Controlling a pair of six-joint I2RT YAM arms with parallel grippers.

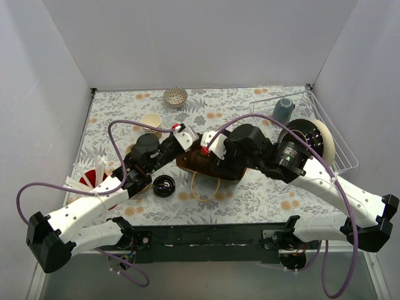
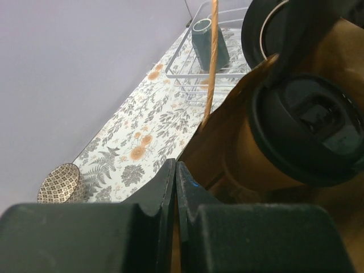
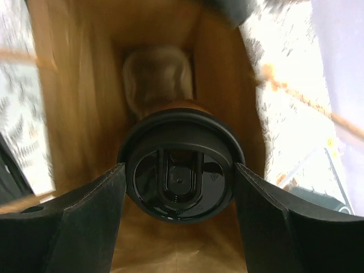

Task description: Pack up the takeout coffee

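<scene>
The takeout coffee (image 3: pixel 179 173), a tan cup with a black sip lid, is upright inside the open paper bag (image 3: pixel 74 102), whose inside is brown. My right gripper (image 3: pixel 179 168) reaches into the bag's mouth with both fingers pressed on the lid's sides. In the left wrist view the lid (image 2: pixel 310 133) shows just inside the bag's rim (image 2: pixel 239 114). My left gripper (image 2: pixel 175 168) is shut on the bag's edge. In the top view both grippers, left (image 1: pixel 187 140) and right (image 1: pixel 215 156), meet at the bag (image 1: pixel 187 164) at mid-table; the cup is hidden there.
A spare black lid (image 1: pixel 164 186) lies in front of the bag, beside the twine handles (image 1: pixel 203 187). A lidless tan cup (image 1: pixel 151 122) and a patterned bowl (image 1: pixel 175 95) stand behind. A wire rack (image 1: pixel 331 128) at right holds a grey-blue mug (image 1: pixel 283 110) and a plate.
</scene>
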